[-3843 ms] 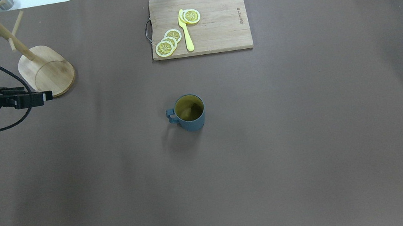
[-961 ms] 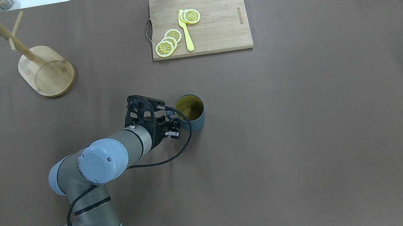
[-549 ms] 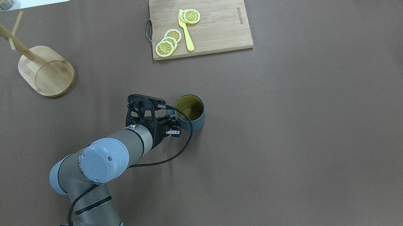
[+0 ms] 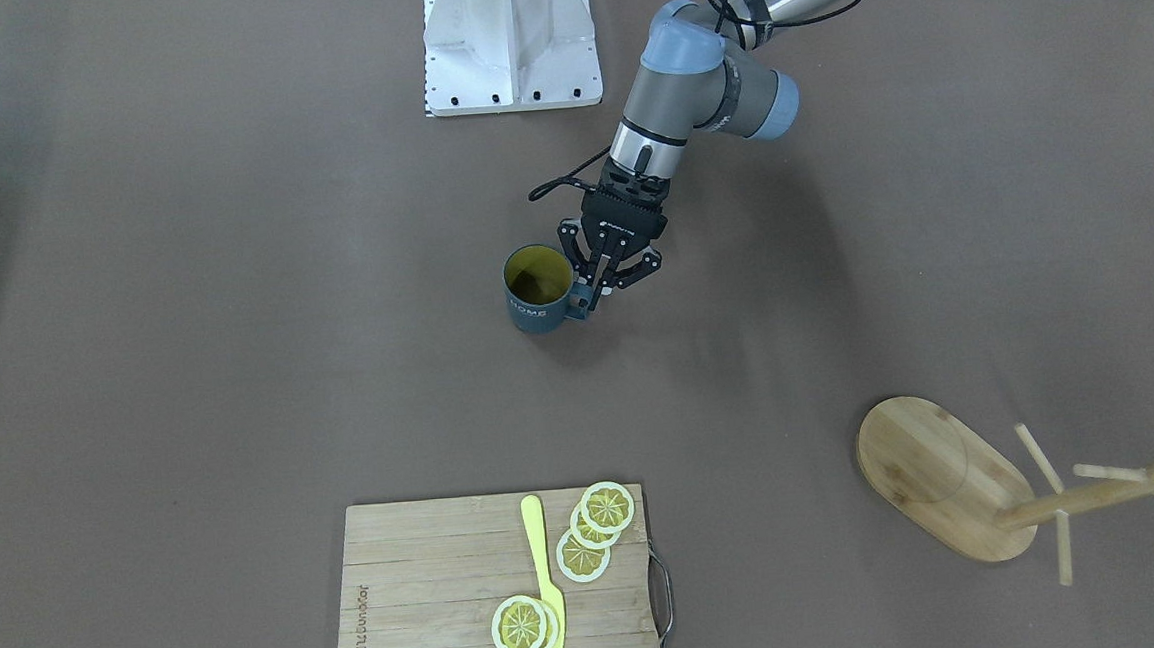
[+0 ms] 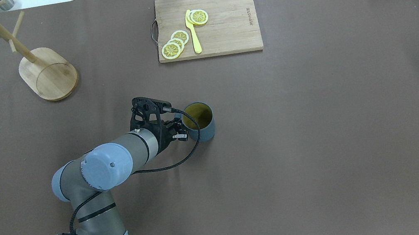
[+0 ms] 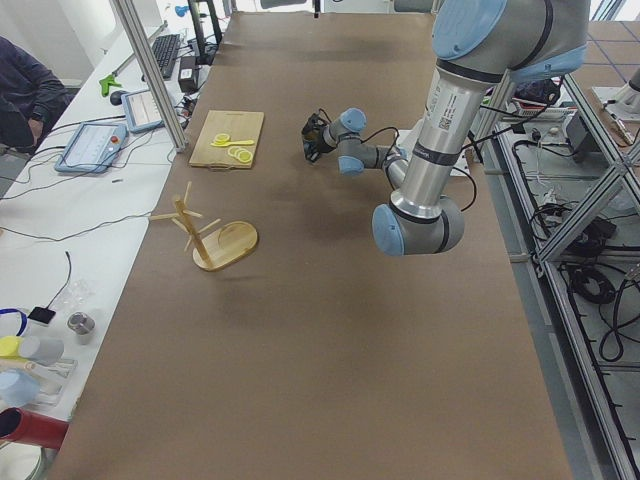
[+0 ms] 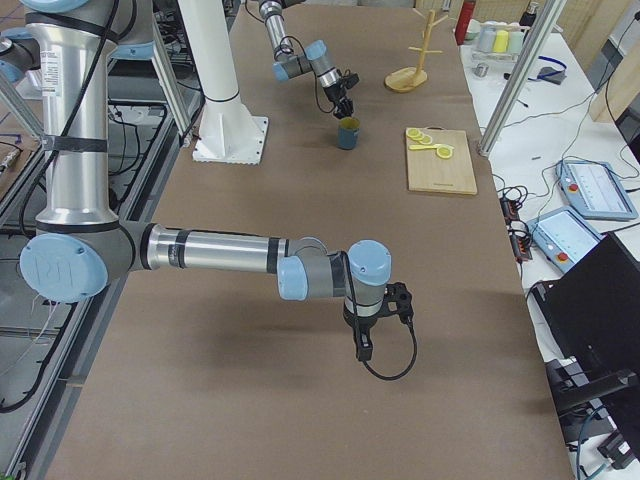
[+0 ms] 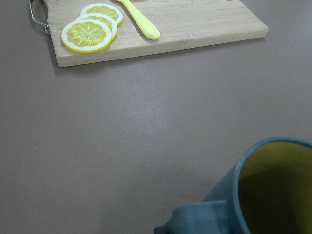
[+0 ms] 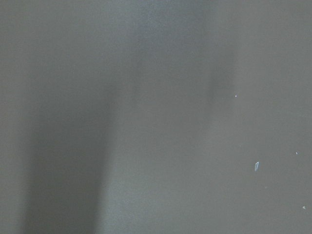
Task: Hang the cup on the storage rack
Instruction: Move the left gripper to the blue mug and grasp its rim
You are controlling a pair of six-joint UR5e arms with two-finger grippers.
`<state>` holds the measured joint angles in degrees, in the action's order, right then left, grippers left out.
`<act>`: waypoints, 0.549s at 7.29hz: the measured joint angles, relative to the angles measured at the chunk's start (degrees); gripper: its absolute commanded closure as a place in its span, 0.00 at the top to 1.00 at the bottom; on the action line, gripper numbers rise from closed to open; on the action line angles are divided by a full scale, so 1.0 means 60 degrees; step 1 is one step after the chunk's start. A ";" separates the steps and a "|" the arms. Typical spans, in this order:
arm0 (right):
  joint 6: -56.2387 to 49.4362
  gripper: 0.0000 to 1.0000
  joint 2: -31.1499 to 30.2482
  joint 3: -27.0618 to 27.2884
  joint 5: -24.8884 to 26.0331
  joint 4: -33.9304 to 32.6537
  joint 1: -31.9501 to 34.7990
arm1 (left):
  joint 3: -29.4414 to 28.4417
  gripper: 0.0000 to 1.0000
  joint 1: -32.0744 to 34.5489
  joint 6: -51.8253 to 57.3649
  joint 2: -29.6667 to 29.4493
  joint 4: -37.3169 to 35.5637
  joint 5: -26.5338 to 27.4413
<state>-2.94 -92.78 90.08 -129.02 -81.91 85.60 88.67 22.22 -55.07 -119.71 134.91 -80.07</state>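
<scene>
Left end effector (image 4: 592, 298) pinches the handle of the upright blue-grey cylindrical cup (image 4: 539, 291); the light bamboo storage rack (image 5: 48, 73) stands well apart on that handle's side.

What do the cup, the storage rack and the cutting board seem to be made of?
The cup: probably matte plastic or glazed ceramic; it has an even blue-grey wall, a yellow inside and no strong shine. The storage rack: light bamboo or wood, smooth, with pale grain on the base. The cutting board: likely bamboo, judging by its joined strips.
</scene>
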 measured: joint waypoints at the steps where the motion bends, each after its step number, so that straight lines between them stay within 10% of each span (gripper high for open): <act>1: 0.0000 1.00 0.0005 -0.0015 0.0000 0.0000 0.0000 | -0.0034 0.00 0.0003 -0.0164 -0.0005 0.0098 0.0000; 4: -0.0017 1.00 0.0016 -0.0058 0.0022 0.0006 0.0000 | -0.0056 0.00 0.0166 -0.0794 0.0007 0.0666 0.0000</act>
<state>-3.04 -92.69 89.73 -128.89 -81.88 85.61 88.34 23.21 -59.84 -119.66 138.91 -80.07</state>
